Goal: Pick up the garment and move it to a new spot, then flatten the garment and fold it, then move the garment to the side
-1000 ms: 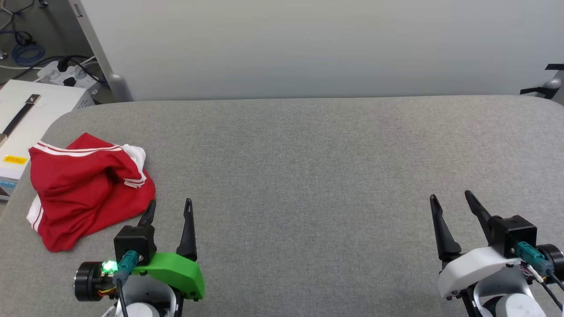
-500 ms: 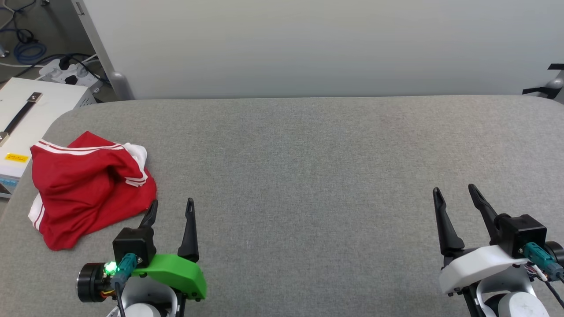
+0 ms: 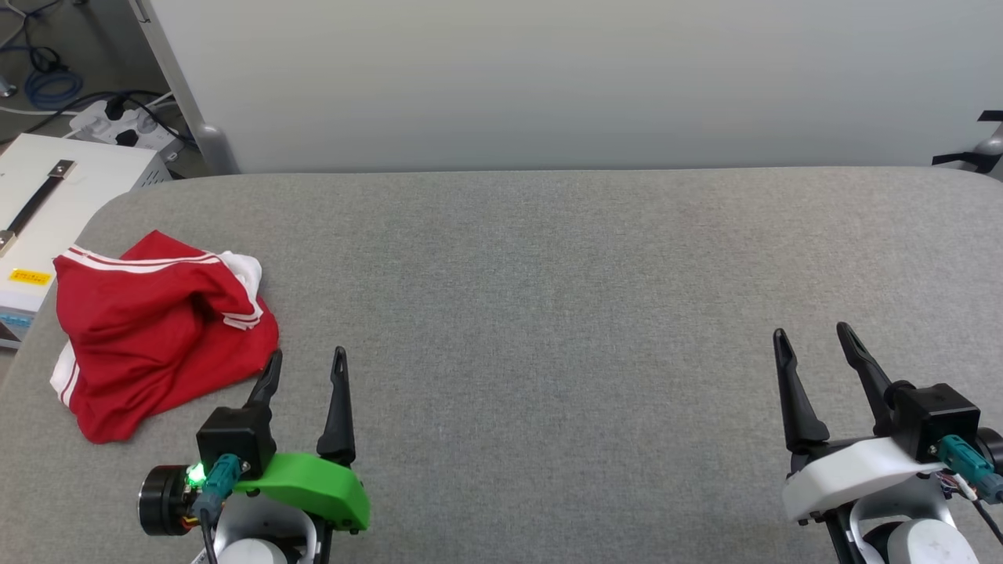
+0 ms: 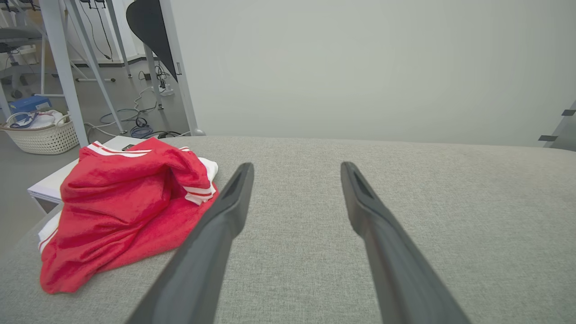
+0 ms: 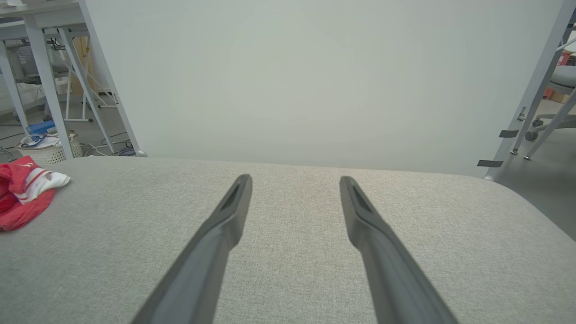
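The garment lies in a crumpled heap at the left end of the desk, close against the desk's left edge. The left gripper hovers over the desk's near-left part, jaws spread and empty, with its left fingertip just beside the heap's near-right corner. The right gripper hovers over the desk's near-right part, jaws likewise spread and empty, well apart from the garment.

Hazards, as judged from this layout:
- Edge loss. The heap sits at the desk's left edge, above a white case that stands just off the desk's left end. A leftward push or a weak pinch could slide the fabric off the desk.
- Multi-layer grasp. The folds overlap, so jaws closing on a ridge may take several layers. The garment would then lift as a knot and resist flattening.
- Snagging. The left fingertip nearest the heap could catch the loose corner during the approach and drag it.

Orientation: the heap has no reliable heading. The collar and any print are hidden. A red-and-white striped band runs along the side toward the desk's far edge, and a white sleeve shows at the heap's far-right corner. The long axis appears to run roughly from the desk's near edge toward its far edge, slightly tilted. That reading is weak, since the heap is nearly as wide as it is long.
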Robot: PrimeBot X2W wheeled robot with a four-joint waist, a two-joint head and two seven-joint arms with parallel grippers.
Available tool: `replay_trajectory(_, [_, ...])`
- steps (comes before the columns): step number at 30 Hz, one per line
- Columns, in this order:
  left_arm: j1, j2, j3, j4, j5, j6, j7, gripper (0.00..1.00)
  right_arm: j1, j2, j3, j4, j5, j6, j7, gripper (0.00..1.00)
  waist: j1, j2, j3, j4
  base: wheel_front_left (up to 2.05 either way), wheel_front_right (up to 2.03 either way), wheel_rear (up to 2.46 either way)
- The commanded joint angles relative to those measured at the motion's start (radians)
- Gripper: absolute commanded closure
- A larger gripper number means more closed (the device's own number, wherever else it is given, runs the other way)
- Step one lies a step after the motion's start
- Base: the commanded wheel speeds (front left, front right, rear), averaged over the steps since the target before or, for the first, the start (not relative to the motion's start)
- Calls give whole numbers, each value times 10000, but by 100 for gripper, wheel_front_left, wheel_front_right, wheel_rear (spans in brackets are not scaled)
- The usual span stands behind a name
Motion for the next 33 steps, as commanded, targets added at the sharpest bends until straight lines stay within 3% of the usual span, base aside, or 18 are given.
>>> replay_trajectory(1, [-43, -21, -30, 2, -132, -36, -96, 0, 117, -6, -26, -55, 79, -4, -105, 0, 0, 0, 12, 4, 0, 0, 0])
replay_trajectory(23, [-122, -29, -334, 829, -356, -109, -551, 0, 148, -6, 24, 604, 228, -5, -559, 0, 0, 0, 90, 92, 0, 0, 0])
replay_trajectory(33, [-207, -32, -371, 939, -438, -143, -757, 0, 219, -6, 250, 660, 408, -6, -765, 0, 0, 0, 140, 787, 0, 0, 0])
